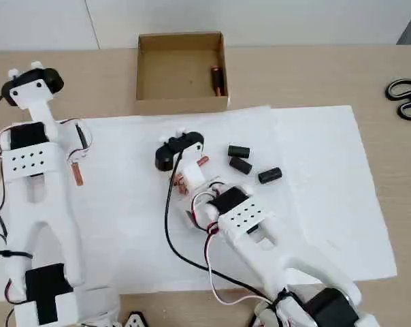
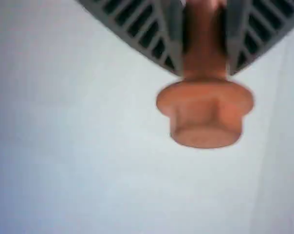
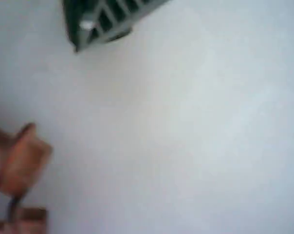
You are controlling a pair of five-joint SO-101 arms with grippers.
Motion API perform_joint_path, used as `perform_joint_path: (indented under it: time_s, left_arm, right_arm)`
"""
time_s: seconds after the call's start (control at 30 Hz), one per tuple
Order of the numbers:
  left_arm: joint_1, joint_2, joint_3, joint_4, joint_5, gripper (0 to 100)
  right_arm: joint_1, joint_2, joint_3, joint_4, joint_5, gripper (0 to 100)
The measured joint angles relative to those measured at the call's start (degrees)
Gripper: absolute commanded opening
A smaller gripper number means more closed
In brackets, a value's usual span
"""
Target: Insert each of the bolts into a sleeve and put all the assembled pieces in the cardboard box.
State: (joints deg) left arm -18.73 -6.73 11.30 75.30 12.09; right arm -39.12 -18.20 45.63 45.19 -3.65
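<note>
The left end effector (image 2: 204,34) is closed on the shank of a copper-coloured hex-flange bolt (image 2: 205,114). The bolt head protrudes beyond the jaws above the white paper sheet (image 1: 124,225). The three black cylindrical sleeves (image 1: 241,165) lie on the sheet well apart to its right, nearer the right arm (image 1: 246,218). The left arm (image 1: 32,157) stretches away from its base, with the bolt's long axis roughly in line with it.

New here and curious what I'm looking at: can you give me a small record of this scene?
Box: cardboard box, one assembled piece inside
Left gripper: shut on a copper bolt, above the white sheet
Right gripper: over the sheet, near more bolts
Sleeves: three black sleeves loose on the sheet
Table edge: scissors
</note>
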Motion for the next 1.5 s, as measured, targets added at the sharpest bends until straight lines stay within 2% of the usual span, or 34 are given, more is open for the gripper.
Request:
perform_joint_path:
  time_s: [0.6, 0.97, 1.27, 1.5]
  left_arm:
    - [0.00, 0.00, 0.00, 0.00, 0.35, 1]
    - [0.00, 0.00, 0.00, 0.00, 0.35, 1]
    - [0.00, 0.00, 0.00, 0.00, 0.35, 1]
    - [0.00, 0.00, 0.00, 0.00, 0.35, 1]
  right_arm:
    - [-1.58, 6.86, -3.87, -0.53, -0.70, 21.9]
    - [-1.67, -1.67, -3.60, 3.34, -0.70, 21.9]
    - [-5.80, -1.85, -3.52, 5.80, -0.70, 21.9]
    - [-6.42, -1.32, -2.02, 6.59, -0.70, 21.9]
